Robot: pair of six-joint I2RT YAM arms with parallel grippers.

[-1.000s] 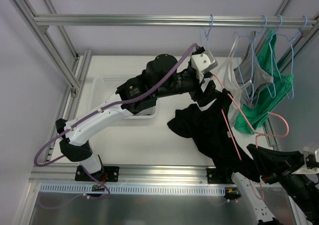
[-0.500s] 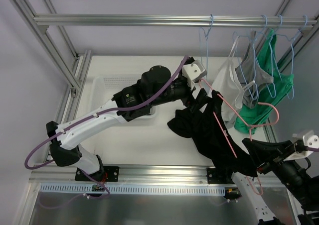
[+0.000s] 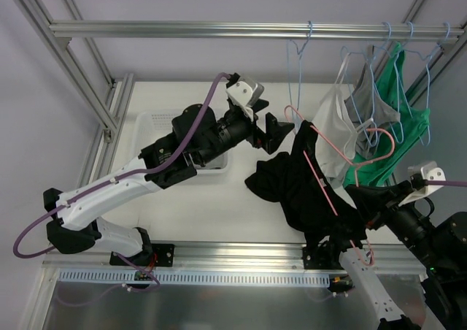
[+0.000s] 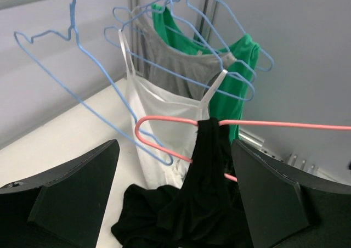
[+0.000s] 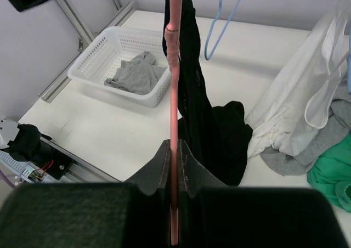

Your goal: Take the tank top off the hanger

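Note:
The black tank top [image 3: 288, 187] hangs by one strap over the pink hanger [image 3: 321, 184], and the rest of it lies bunched on the white table. My right gripper [image 3: 354, 197] is shut on the hanger's straight wire [image 5: 174, 67] and holds it tilted above the table. In the right wrist view the tank top [image 5: 192, 94] drapes down the far side of the wire from the gripper [image 5: 174, 149]. My left gripper [image 3: 281, 134] stands open just left of the strap, touching nothing. Between its wide jaws [image 4: 174, 149], the left wrist view shows the tank top [image 4: 203, 204] and the hanger [image 4: 263, 124].
A white basket [image 3: 157, 122] holding a grey garment [image 5: 137, 75] sits at the back left. Several blue hangers on the rail [image 3: 219, 29] carry white [image 3: 332, 125], grey and green [image 3: 379, 162] tops; one blue hanger [image 3: 295, 60] is bare. Aluminium frame posts stand on both sides.
My left gripper has drawn back to the left, away from the tank top's strap, with its jaws opening wider. The right gripper has carried the hanger toward the back and slightly leftward.

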